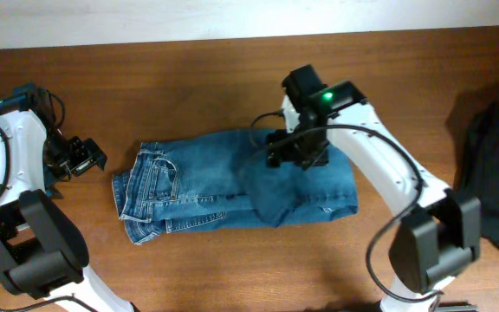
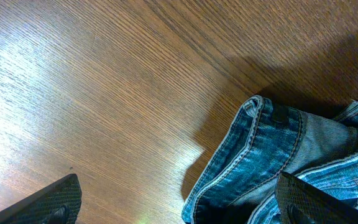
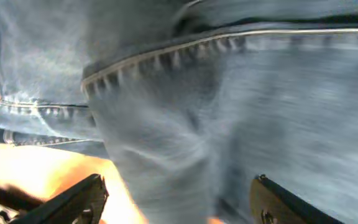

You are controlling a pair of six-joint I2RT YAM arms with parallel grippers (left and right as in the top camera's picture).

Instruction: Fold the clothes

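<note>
The clothes, a pair of blue denim jeans (image 1: 206,186), lie folded into a rough rectangle in the middle of the wooden table, waistband and pockets to the left. A looser flap sits on top near the right half. My right gripper (image 1: 297,158) hovers over that flap. In the right wrist view its jaws (image 3: 176,205) stand wide apart with blurred denim (image 3: 260,93) close below them. My left gripper (image 1: 89,158) is off the jeans' left end, open and empty. In the left wrist view the gripper (image 2: 182,205) spans bare wood and the waistband edge (image 2: 272,155).
A dark garment (image 1: 496,173) lies in a heap at the table's right edge. The table's back edge meets a pale wall (image 1: 232,17) along the top. Bare wood (image 2: 104,93) stretches left of the jeans.
</note>
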